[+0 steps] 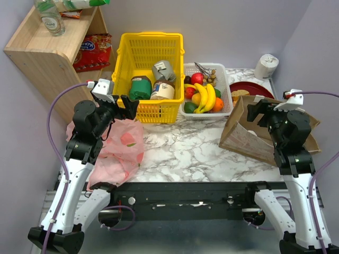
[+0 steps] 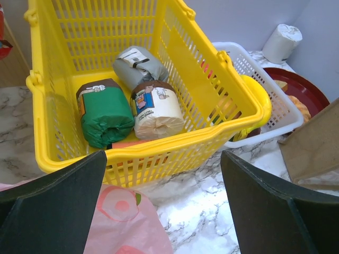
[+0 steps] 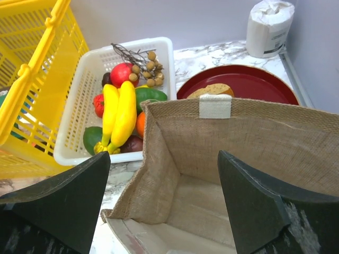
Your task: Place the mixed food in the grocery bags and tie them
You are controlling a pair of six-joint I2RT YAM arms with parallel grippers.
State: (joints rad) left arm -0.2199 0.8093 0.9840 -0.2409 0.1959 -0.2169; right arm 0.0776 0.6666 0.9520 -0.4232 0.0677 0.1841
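The yellow bananas (image 1: 204,97) and the small orange fruit (image 1: 217,104) lie in a white basket (image 1: 226,84); both show in the right wrist view, bananas (image 3: 119,115) and orange (image 3: 140,123). No green crisp packet with a red logo shows. The brown bag (image 1: 249,138) lies tilted at the right, mouth open (image 3: 254,138). The pink plastic bag (image 1: 123,148) lies flat at the left (image 2: 124,225). My left gripper (image 1: 128,106) is open and empty above the pink bag's far edge (image 2: 164,211). My right gripper (image 1: 258,111) is open and empty over the brown bag's mouth (image 3: 164,206).
A yellow basket (image 1: 151,38) holds a green wrapped pack (image 2: 105,114) and two wrapped tins. A wooden shelf (image 1: 42,50) with red snack packets (image 1: 94,50) stands at the back left. A red plate (image 1: 254,87) and a paper roll (image 1: 266,66) sit at the back right.
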